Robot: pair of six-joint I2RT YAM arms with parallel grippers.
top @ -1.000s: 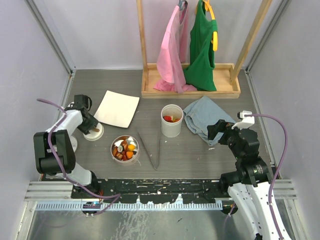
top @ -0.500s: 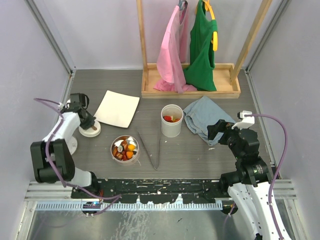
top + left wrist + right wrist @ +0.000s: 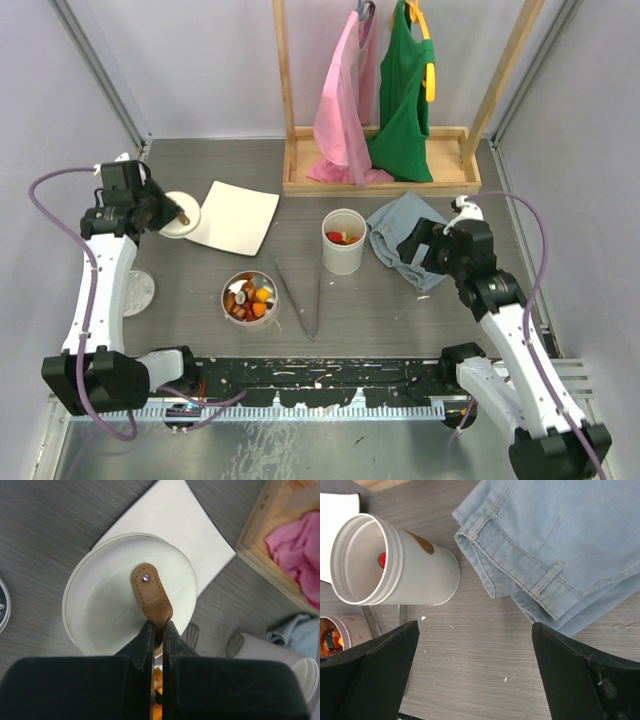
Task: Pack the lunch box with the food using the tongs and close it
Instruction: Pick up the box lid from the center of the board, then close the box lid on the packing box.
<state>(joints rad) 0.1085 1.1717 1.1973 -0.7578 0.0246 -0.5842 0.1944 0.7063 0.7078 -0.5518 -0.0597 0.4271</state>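
Note:
My left gripper (image 3: 168, 212) (image 3: 158, 626) is shut on the brown leather tab (image 3: 151, 594) of a round white lid (image 3: 183, 216) (image 3: 107, 597), which it holds above the corner of a white square sheet (image 3: 236, 217). The lunch box (image 3: 343, 242) (image 3: 417, 575), a white cylinder, stands open with a red piece (image 3: 382, 560) inside. Food (image 3: 249, 298) in orange, red and brown fills a small round tin. Grey tongs (image 3: 300, 300) (image 3: 369, 619) lie on the table between tin and box. My right gripper (image 3: 427, 246) (image 3: 475, 627) hangs open over folded jeans by the box.
Folded light-blue jeans (image 3: 412, 235) (image 3: 555, 545) lie right of the lunch box, under my right arm. A wooden rack (image 3: 380, 175) with pink and green garments stands at the back. A grey disc (image 3: 136, 291) lies at the left near the wall.
My left gripper closed on the lid's tab and carried the lid up. My right arm sank slightly and shifted slightly toward the lunch box, still open.

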